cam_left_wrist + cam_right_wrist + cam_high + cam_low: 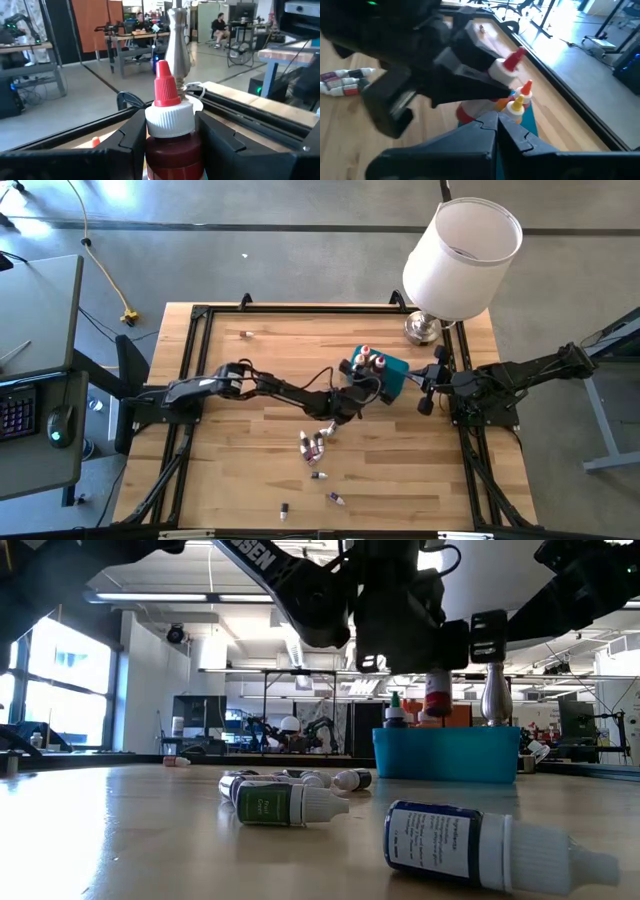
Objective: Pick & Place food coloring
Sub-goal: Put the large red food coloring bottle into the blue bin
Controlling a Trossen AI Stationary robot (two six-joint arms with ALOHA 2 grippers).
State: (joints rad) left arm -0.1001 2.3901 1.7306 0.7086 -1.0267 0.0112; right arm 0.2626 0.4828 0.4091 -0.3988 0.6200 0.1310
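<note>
My left gripper reaches from the table's left to the teal bin and is shut on a dark red food coloring bottle with a white collar and red tip. The bottle stands upright at the bin's top. Other bottles with orange and yellow tips stand in the bin. Several bottles lie on their sides on the table, among them a green-labelled one and a blue-labelled one. My right gripper waits shut, just right of the bin. My left gripper pinches the red bottle's body just below its white collar between its two fingers, one on either side. The fingers come in level from the table's left. The bottle stands upright over the bin; its lower end shows just above the bin's rim.
A lamp with a white shade stands on its metal base at the table's far right corner, close behind the bin. One small bottle lies far back on the left. A black frame runs around the tabletop.
</note>
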